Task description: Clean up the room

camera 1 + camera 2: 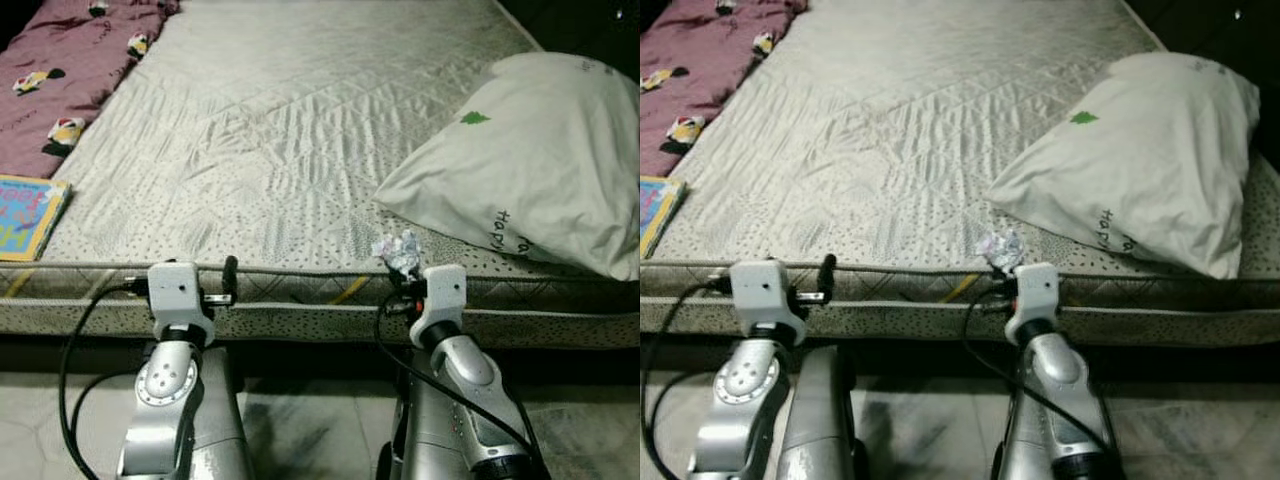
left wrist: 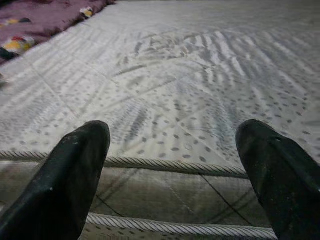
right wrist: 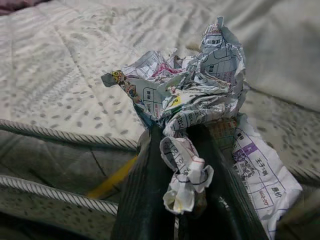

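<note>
Setting: bedroom in a home. Evidence as follows.
- Bare quilted mattress [image 1: 300, 130], pale with a dotted pattern and corded piping along its near edge; no sheet on it.
- White pillow [image 1: 540, 160] lying on the mattress at the robot's right, with a small green tree print and dark lettering.
- Maroon blanket [image 1: 70, 60] with small cartoon patches, along the far left.
- Colourful children's book [image 1: 28, 215] at the left edge of the mattress.
- Pale tiled floor [image 1: 300, 420] below the bed.
</note>
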`<state>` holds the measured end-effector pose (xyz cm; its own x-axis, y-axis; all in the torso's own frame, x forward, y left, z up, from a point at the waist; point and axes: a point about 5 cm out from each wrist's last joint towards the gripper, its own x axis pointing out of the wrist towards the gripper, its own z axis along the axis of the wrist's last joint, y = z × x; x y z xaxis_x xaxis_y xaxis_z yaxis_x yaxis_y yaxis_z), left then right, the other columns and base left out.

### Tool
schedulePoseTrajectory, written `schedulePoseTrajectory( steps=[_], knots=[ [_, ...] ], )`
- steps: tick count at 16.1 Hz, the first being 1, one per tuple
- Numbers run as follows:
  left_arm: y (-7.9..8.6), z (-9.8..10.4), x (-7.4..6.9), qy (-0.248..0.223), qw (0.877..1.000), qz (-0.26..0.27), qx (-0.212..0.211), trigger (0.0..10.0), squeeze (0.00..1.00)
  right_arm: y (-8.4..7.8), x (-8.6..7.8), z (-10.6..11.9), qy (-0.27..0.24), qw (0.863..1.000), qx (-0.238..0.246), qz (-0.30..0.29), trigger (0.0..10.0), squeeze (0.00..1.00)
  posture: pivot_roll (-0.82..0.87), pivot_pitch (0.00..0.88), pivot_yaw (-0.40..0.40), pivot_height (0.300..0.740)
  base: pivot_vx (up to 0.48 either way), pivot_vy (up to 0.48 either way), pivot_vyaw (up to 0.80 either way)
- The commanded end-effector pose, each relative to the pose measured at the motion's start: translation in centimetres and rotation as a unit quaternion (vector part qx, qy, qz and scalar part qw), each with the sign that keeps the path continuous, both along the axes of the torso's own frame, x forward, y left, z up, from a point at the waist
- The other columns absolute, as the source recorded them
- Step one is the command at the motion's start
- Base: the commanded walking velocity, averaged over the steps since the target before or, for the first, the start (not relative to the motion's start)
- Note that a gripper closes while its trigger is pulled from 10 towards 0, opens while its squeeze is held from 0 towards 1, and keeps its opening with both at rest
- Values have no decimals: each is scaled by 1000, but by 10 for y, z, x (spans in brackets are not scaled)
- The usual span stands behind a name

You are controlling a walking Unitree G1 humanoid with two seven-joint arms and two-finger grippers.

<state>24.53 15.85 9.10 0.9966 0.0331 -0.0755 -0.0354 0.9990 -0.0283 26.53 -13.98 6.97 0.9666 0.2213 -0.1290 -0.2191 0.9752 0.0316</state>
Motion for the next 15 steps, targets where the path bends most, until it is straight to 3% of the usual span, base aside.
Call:
schedulePoseTrajectory(
  steps=[1,5,10,15],
  knots=[
    [3,0,2,-8,1000,-5,-21,10000,0,-2,5,13,-30,1000,-1,0,10000,0,-40,0,31,494,0,0,0],
    [9,1,0,-12,1000,-9,-10,10000,0,2,3,30,-55,998,29,22,10000,0,-29,0,25,494,0,0,0],
    [14,0,-20,2,1000,8,-17,10000,0,-4,1,43,-59,996,61,-4,10000,0,-12,0,22,544,0,0,0],
    [11,6,-13,-8,1000,5,-15,10000,0,-1,9,50,-63,996,61,0,10000,0,-12,0,14,609,0,0,0]
  ],
)
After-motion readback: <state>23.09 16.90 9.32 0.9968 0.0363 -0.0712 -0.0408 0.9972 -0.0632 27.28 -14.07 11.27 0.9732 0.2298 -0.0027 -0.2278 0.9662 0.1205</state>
